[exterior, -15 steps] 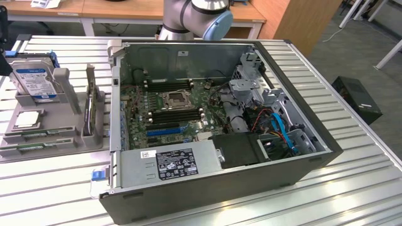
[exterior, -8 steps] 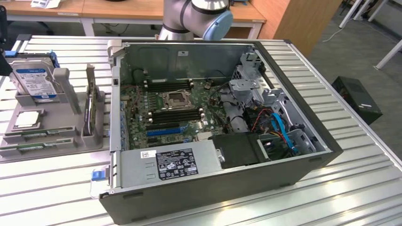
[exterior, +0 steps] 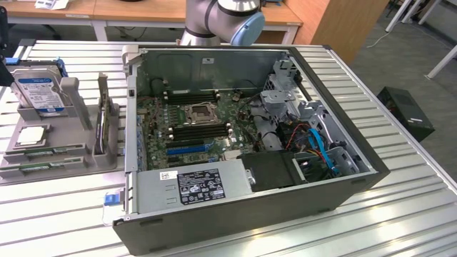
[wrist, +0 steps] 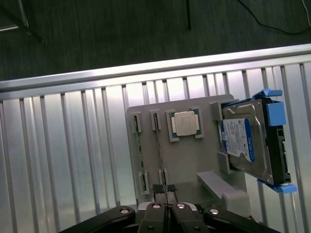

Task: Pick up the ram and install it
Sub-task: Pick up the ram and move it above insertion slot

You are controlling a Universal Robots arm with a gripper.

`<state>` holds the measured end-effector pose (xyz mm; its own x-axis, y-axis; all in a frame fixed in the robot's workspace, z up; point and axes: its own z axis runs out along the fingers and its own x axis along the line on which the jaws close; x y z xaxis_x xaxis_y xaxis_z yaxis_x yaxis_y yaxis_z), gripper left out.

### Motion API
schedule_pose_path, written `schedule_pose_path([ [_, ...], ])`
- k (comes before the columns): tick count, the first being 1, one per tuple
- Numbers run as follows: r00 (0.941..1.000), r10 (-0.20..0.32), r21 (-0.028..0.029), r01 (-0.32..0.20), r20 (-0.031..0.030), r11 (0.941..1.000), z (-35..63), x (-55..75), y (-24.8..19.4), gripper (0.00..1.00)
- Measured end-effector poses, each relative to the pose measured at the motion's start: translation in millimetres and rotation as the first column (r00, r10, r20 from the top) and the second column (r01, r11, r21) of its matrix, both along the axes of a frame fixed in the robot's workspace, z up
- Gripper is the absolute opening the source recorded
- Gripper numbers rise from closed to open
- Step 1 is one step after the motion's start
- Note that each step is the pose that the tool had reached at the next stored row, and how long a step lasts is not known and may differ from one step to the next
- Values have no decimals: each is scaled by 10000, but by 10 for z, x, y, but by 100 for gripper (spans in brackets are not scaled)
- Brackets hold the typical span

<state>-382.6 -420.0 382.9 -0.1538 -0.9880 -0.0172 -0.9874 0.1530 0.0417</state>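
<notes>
Two green ram sticks stand on edge in the grey holder tray at the exterior view's left: one ram and a second ram beside it. From the wrist they are a green ram and a thin edge-on ram. My gripper hangs well above the tray, shut, over the near end of the thin stick and apart from it. I see nothing held between the fingers. The motherboard's black memory slots lie beside the processor socket inside the open case.
The tray also carries a silver processor chip and an upright hard drive in a blue bracket. The open computer case holds a power supply, a drive cage and cables. All of it sits on a slatted metal table.
</notes>
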Motion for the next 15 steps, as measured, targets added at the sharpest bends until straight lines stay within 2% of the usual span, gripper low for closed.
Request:
schedule_pose_path([
  [15, 9999, 121, 0, -121, -1, 9999, 0, 0, 0, 11],
])
